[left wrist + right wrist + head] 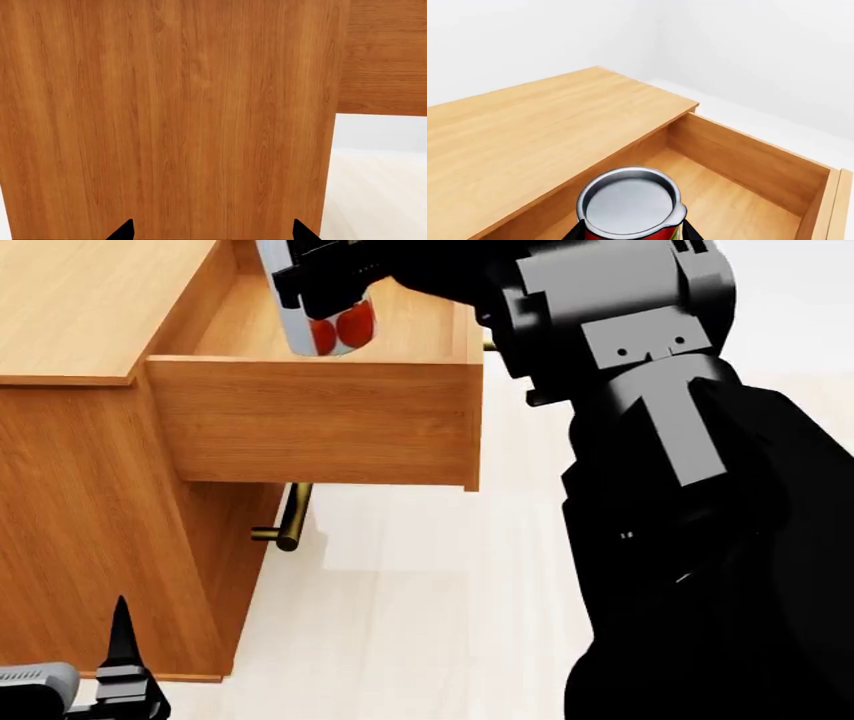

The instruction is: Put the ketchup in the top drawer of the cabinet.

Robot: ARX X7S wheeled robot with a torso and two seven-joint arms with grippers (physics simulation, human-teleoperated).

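The ketchup [340, 328], a red-labelled can with a silver lid [630, 205], hangs over the inside of the top drawer [320, 430], which is pulled out of the cabinet [80, 300]. The can's lower end is about level with the drawer's rim. My right gripper [324, 280] is shut on the ketchup, with a dark finger on each side of it in the right wrist view. The drawer's wooden floor and far wall [747, 165] show beyond the can. My left gripper [213, 231] is open and holds nothing, facing the cabinet's plain side [167, 120] low down.
The lower drawer's brass handle [284, 520] sticks out beneath the open top drawer. The right arm's dark bulk [667, 490] fills the right of the head view. Pale floor [427, 610] lies beside the cabinet. The cabinet's flat top [527, 130] runs alongside the drawer.
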